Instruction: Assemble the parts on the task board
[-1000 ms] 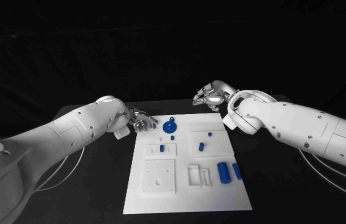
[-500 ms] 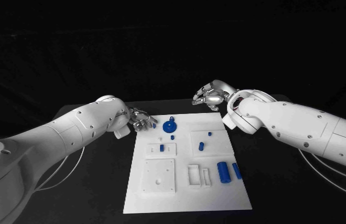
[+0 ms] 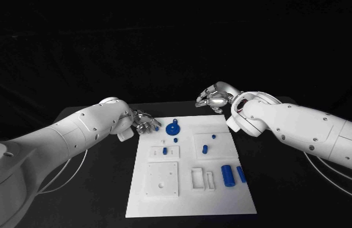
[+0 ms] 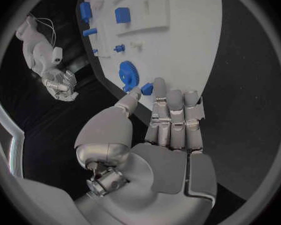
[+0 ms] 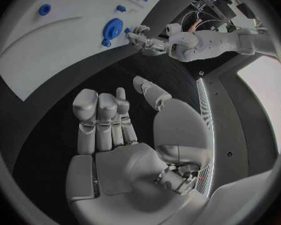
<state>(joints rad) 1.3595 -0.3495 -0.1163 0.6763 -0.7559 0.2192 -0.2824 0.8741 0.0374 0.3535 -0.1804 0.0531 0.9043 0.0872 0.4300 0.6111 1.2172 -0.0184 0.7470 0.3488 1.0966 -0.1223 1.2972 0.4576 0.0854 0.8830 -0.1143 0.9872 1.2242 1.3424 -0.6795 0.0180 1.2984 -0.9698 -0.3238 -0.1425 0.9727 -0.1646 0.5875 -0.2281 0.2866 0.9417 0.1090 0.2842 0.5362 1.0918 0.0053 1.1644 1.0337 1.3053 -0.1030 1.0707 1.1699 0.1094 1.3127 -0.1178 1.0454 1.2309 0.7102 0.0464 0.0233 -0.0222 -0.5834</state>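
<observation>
Small blue plastic peg (image 4: 147,88), light, stiff and likely slippery, is between the left hand's open fingers at the white task board's (image 3: 187,197) far-left corner; the right hand (image 3: 214,100) hovers released beyond the far-right edge.

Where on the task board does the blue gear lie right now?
In the head view the blue gear lies near the task board's far left corner, just right of the left hand.

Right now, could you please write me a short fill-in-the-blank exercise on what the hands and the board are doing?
1. The small blue part is between the open fingers of the ____ hand.
2. The right hand, beyond the task board's far edge, holds ____.
3. The blue gear lies on the ____ task board.

Missing words: left; nothing; white
</observation>
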